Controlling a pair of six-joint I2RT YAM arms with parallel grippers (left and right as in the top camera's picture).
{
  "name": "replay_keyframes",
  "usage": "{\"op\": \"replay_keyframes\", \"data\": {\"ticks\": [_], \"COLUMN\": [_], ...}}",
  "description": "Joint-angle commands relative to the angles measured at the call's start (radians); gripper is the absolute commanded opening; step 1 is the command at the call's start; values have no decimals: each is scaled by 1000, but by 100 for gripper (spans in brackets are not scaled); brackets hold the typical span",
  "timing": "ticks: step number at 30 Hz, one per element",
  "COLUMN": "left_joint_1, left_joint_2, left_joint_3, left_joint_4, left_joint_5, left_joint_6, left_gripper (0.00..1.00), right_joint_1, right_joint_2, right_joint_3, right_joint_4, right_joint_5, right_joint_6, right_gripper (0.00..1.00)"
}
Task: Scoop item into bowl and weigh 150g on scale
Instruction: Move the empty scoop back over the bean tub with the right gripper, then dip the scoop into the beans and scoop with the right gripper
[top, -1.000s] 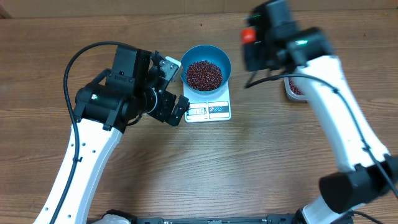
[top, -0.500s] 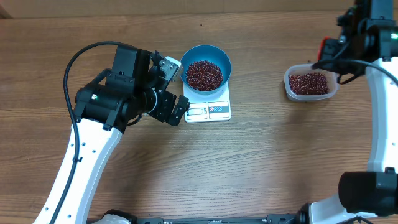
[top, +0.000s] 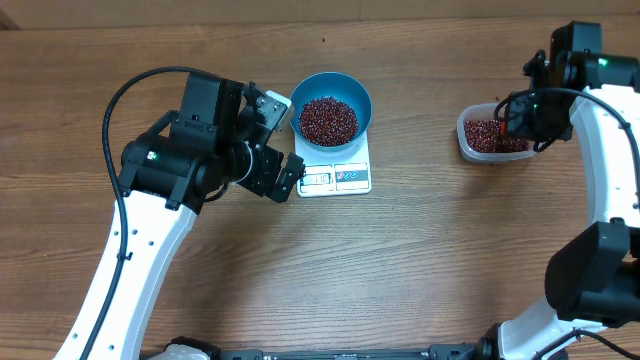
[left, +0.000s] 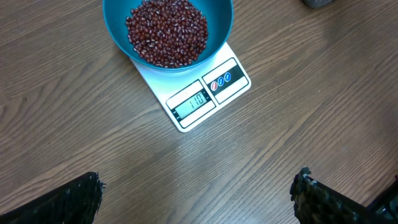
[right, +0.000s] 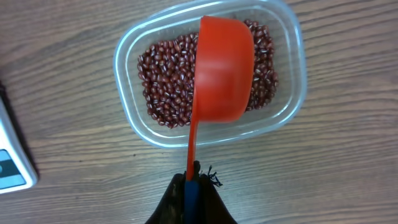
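The blue bowl (top: 361, 93) stands on the white scale (top: 340, 178), with a heap of red-brown beans (top: 328, 120) in it. In the left wrist view the scale's display (left: 190, 103) seems to read 110, below the bowl (left: 221, 18). My left gripper (top: 282, 140) hangs open and empty just left of the scale, its fingertips (left: 87, 194) wide apart over bare wood. My right gripper (right: 194, 180) is shut on the handle of a red scoop (right: 224, 68). The scoop's cup is over the beans (right: 163, 87) in the clear tub (right: 124, 74).
The clear tub (top: 463, 135) sits at the right of the table, well apart from the scale. My right arm (top: 600, 150) runs down the right edge. The scale's corner (right: 12, 162) shows at the left of the right wrist view.
My right arm has swung right, away from the bowl, and carried the scoop over the clear tub. The left arm, bowl and scale have not moved.
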Motion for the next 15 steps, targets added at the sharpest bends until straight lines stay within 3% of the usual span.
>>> {"op": "replay_keyframes", "data": {"ticks": [1,15], "left_joint_1": [-3,-3], "left_joint_2": [-5,-5], "left_joint_3": [19,19], "left_joint_4": [0,0], "left_joint_5": [9,9], "left_joint_6": [19,19], "left_gripper": [100,99], "right_joint_1": [-7,-6], "right_joint_2": [3,6], "right_joint_3": [-52,-248], "right_joint_4": [44,235], "right_joint_5": [2,8], "right_joint_6": [-33,-81], "right_gripper": [4,4]}}
